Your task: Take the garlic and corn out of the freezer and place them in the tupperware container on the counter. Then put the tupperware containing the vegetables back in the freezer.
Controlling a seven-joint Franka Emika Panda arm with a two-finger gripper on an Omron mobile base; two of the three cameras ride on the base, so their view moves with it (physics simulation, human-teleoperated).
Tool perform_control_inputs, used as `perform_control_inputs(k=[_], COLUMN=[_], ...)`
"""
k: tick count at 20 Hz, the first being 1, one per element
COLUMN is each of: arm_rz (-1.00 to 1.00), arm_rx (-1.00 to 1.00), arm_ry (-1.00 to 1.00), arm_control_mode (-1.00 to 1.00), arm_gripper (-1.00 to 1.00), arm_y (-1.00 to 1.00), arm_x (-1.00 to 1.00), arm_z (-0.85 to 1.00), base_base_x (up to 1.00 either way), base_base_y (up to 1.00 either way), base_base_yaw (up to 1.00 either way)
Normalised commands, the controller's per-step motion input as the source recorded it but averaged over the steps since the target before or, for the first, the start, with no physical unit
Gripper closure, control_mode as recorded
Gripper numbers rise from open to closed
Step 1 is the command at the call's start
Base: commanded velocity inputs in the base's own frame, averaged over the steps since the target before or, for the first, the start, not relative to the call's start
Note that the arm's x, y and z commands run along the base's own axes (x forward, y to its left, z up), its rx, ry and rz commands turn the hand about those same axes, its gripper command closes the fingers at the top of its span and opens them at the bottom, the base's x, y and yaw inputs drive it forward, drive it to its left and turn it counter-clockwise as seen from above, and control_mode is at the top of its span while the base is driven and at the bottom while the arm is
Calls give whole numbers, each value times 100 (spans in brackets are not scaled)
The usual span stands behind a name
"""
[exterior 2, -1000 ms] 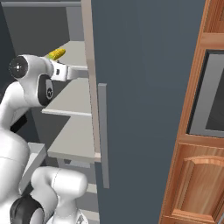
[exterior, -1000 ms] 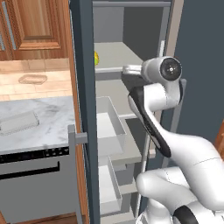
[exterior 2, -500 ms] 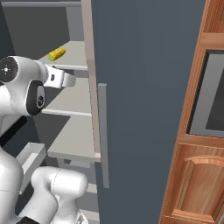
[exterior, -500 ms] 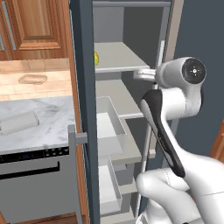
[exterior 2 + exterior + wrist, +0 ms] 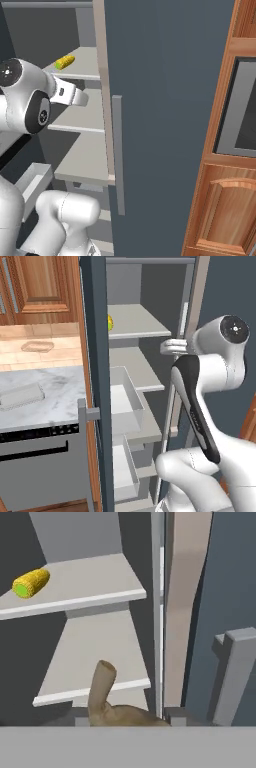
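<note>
The garlic (image 5: 107, 704), a tan lumpy bulb with a stubby stem, sits at the very bottom of the hand view, and my gripper (image 5: 165, 347) is shut on it. The hand hangs in the open freezer (image 5: 95, 356) in front of the middle shelf, close to the door's edge, and its tip is seen as gripper (image 5: 82, 98). The yellow corn (image 5: 31, 583) lies on the upper shelf, up and to the left of my hand; it shows as corn (image 5: 65, 62) and corn (image 5: 110, 322). A pale shallow tupperware container (image 5: 20, 395) rests on the marbled counter (image 5: 60, 386).
The long freezer door (image 5: 165, 100) with its grey handle (image 5: 118, 155) stands shut on the right. A pulled-out pale drawer (image 5: 127, 401) juts below the shelves. A grey appliance with a black panel (image 5: 40, 466) sits under the counter. Another clear rounded tray outline (image 5: 37, 346) shows further back.
The arm has swung to the right and the hand has drawn back from the shelves toward the door edge, with the garlic still in it.
</note>
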Motion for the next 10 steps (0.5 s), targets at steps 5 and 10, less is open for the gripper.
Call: perform_control_inputs(k=[5, 10], arm_rz=[0, 0], arm_rx=[0, 0], arm_ry=[28, 31], arm_control_mode=[-100, -100], arm_gripper=[100, 100], arm_y=[0, 0], arm_x=[-1, 0], arm_z=[-31, -31], base_base_x=[0, 0], base_base_y=[0, 0], base_base_yaw=[0, 0])
